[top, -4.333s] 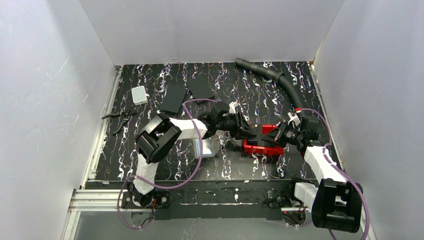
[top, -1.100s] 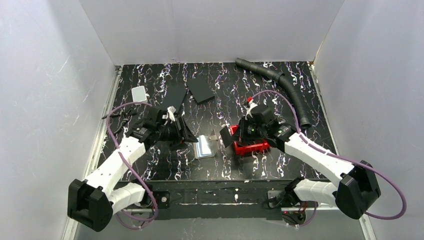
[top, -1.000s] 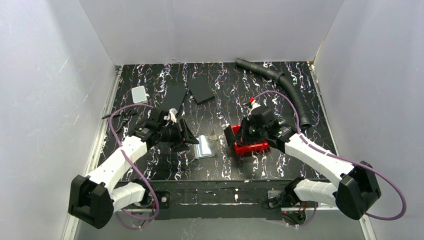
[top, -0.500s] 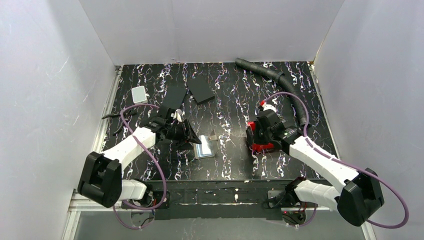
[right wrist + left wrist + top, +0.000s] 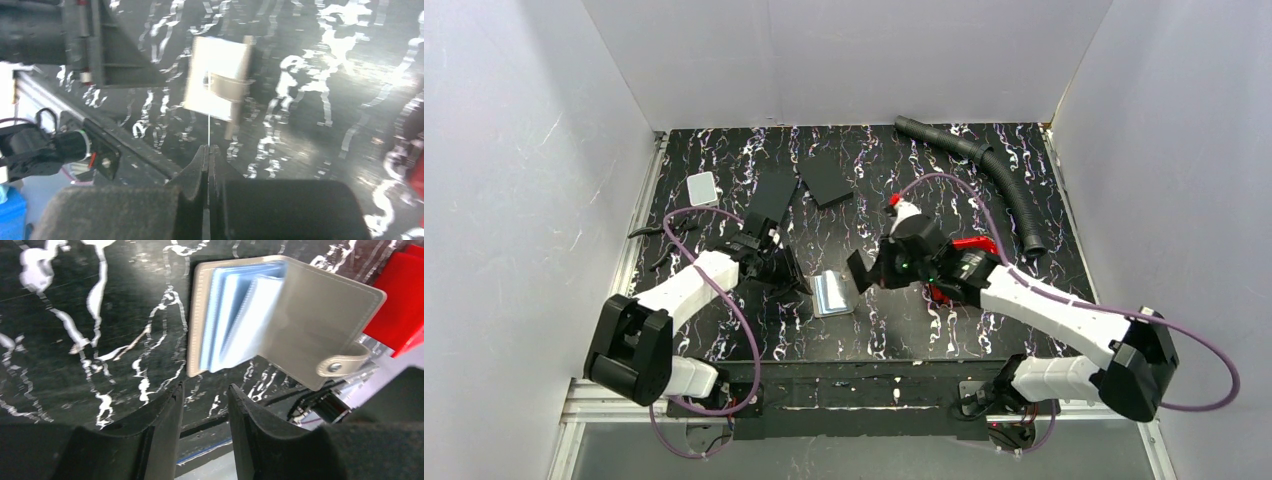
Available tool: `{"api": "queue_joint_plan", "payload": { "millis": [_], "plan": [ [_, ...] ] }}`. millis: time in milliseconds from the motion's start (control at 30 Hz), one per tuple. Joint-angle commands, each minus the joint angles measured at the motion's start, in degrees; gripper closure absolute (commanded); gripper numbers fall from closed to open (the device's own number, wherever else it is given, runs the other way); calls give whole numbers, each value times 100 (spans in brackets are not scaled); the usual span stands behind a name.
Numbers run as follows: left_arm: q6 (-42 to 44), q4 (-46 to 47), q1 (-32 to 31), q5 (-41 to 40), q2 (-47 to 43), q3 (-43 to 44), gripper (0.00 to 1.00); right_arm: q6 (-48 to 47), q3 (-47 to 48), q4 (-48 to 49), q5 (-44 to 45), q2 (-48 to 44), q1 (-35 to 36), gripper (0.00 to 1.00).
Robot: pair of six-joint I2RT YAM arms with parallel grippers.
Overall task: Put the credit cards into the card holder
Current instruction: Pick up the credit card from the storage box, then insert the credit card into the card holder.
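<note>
Taupe card holder [image 5: 280,315] lies splayed open between the arms, right gripper [image 5: 208,147] pinched tight on an edge-on credit card [image 5: 858,271], left gripper [image 5: 205,405] part-open, empty, just beside it: pin the cover, level the card, then feed a pocket.

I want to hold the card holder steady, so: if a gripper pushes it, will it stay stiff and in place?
Probably floppy: the card holder lies open with its cover half raised and its pale sleeves fanned, so they would bend. It looks thin and light, so a push may slide it on the glossy table.
</note>
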Motion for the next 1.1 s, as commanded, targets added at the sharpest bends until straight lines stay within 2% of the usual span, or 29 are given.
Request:
{"api": "queue_joint_plan", "payload": {
  "millis": [0, 233, 433, 700, 900, 1067],
  "plan": [
    [146, -684, 16, -746, -275, 57, 64, 693, 497, 667, 707, 548, 934, 99],
    [200, -646, 17, -710, -557, -254, 62, 1416, 1569, -411, 2177, 2075, 1621, 99],
    [179, -531, 16, -590, -819, -477, 60, 1538, 2348, -1095, 2689, 2940, 1873, 99],
    [154, -296, 15, -310, -845, -542, 59, 1628, 2857, -1345, 2798, 3540, 2039, 99],
    [-41, -112, 16, -91, -444, -398, 58, 1946, 3623, -2446, 3401, 4181, 2216, 99],
    [-668, 722, 17, 448, 106, -479, 58, 2076, 3510, -2633, 3717, 3978, 2227, 99]
  ]
}}
